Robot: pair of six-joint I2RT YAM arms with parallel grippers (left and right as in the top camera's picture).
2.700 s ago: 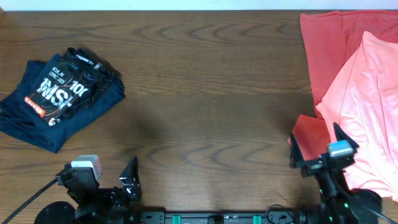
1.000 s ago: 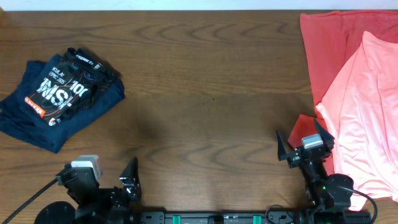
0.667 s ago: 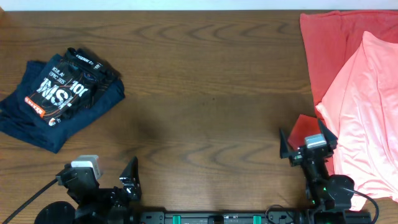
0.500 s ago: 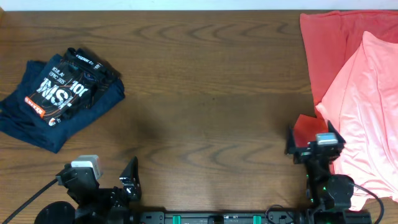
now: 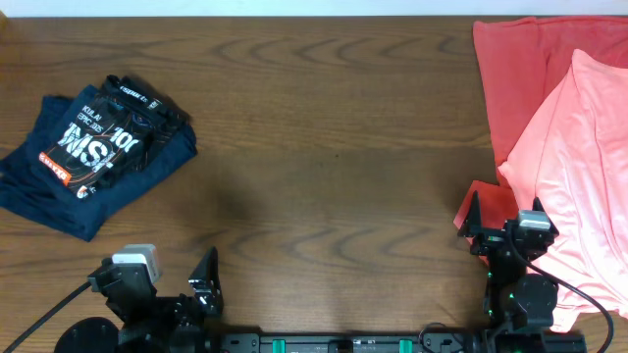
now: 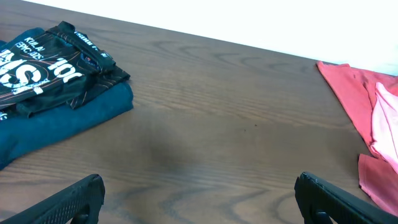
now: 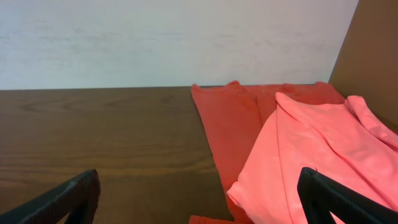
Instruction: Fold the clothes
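jersey (image 5: 103, 132), folded on navy garment (image 5: 59, 201), lies diagonally, lower-left to upper-right; both arms' jaws gape wide.

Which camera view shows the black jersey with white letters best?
The overhead view: the whole folded black jersey shows, lying on the navy garment. The left wrist view cuts it off at the left edge. The right wrist view does not show it.

Matt cloth shirts (image 5: 579, 147); grained wooden table (image 5: 334, 147)
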